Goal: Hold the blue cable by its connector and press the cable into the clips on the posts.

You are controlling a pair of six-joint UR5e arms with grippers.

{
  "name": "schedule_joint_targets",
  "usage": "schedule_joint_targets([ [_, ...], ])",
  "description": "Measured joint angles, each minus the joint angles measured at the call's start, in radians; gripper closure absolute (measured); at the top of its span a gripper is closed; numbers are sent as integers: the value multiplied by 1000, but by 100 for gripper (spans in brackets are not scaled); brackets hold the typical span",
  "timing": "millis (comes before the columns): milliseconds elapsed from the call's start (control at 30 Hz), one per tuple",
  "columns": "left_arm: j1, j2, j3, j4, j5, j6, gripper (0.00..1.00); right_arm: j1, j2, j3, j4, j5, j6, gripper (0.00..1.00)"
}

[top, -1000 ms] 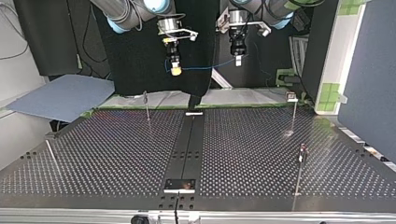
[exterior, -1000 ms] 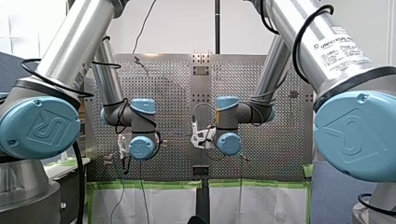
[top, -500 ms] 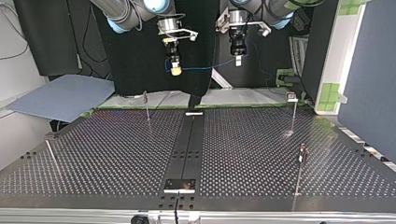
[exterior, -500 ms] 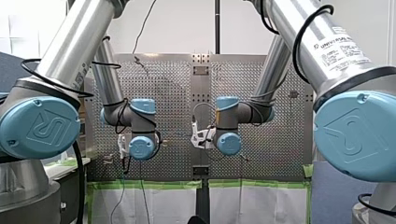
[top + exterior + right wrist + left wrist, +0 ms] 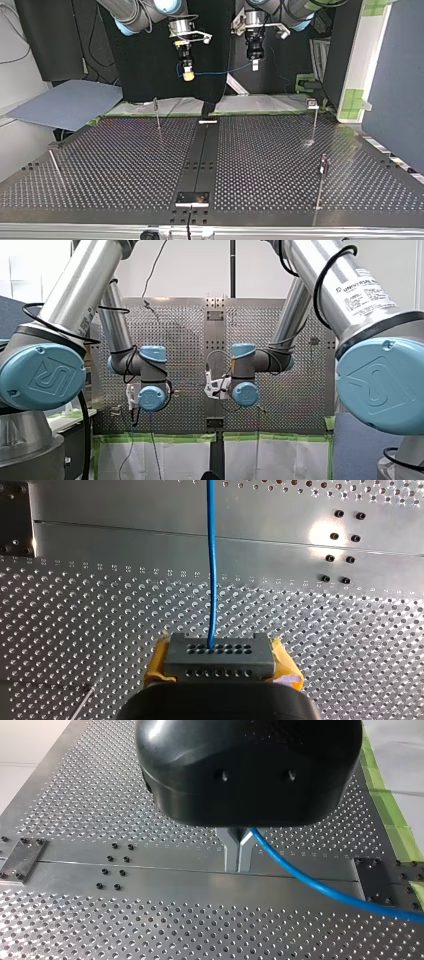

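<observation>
In the right wrist view my right gripper [image 5: 221, 656] is shut on a grey connector block [image 5: 220, 672], its yellow pads [image 5: 156, 666] on either side. The blue cable [image 5: 212, 575] runs straight out of the block over the table. In the left wrist view my left gripper [image 5: 238, 866] has its metal fingers together, and the blue cable [image 5: 305, 879] leaves from beside them. In the top view both grippers hang high above the table's far edge, right gripper [image 5: 188, 75] at left, left gripper [image 5: 254, 64] at right, with the cable [image 5: 220, 73] sagging between them.
Thin posts stand on the perforated table [image 5: 125, 165]: one at the far left [image 5: 157, 114], one with a clip at the far right [image 5: 313, 112], one nearer at the right [image 5: 324, 167]. A slanted rod [image 5: 56, 167] stands at the left edge. A black strip [image 5: 200, 155] runs down the middle.
</observation>
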Motion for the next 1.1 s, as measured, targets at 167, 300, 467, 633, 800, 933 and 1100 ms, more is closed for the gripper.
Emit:
schedule_joint_targets([
  [167,0,0,0,0,0,0,100,0,0,0,0,0,0,100],
  [300,0,0,0,0,0,0,100,0,0,0,0,0,0,100],
  [467,0,0,0,0,0,0,100,0,0,0,0,0,0,100],
  [633,0,0,-1,0,0,0,100,0,0,0,0,0,0,100],
  [800,-17,-21,-4,-2,0,8,100,0,-1,0,0,0,0,100],
  [933,-24,-52,-4,-3,0,10,100,0,-1,0,0,0,0,100],
  [1100,-26,-69,-5,-3,0,11,100,0,-1,0,0,0,0,100],
])
